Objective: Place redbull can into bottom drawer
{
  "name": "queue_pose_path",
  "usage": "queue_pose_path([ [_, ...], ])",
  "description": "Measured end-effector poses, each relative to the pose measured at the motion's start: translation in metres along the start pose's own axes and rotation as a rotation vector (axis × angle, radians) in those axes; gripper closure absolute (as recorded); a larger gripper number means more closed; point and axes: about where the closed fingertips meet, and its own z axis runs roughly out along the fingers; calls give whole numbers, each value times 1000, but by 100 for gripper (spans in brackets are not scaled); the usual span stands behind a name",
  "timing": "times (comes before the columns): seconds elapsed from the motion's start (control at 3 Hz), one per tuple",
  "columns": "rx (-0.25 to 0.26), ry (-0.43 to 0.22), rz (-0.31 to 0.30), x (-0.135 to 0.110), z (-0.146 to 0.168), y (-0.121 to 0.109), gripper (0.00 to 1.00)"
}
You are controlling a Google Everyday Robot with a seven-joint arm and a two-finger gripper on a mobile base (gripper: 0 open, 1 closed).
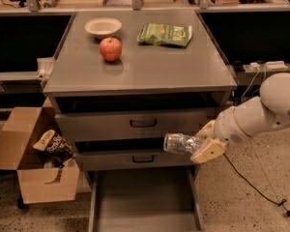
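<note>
Speckled terrazzo flooring surrounds a grey metal cabinet, and on its flat top we see a pale bowl, a red apple just in front of it, and a green chip bag lying flat towards the right rear. Below the top we count three drawers: the top drawer and the middle drawer, each with a black handle, and the bottom drawer, which stands pulled out so that its flat grey floor shows. We find the white arm reaching in from the right, and its gripper sits in front of the middle drawer's right end, above the open bottom drawer. The cream fingers are clamped around the redbull can, which lies on its side in the air, its free end pointing left. To the left of the cabinet we note a cardboard box on the floor with a snack packet inside it, and a dark cable trails across the floor at the right
</note>
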Motion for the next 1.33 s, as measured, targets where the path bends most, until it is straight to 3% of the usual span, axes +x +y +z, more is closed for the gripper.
queue_pose_path([
  [0.67,-15,21,27,14,18,-2,100],
  [1.0,-84,71,184,113,109,22,100],
  [1.33,-145,81,302,175,175,41,100],
])
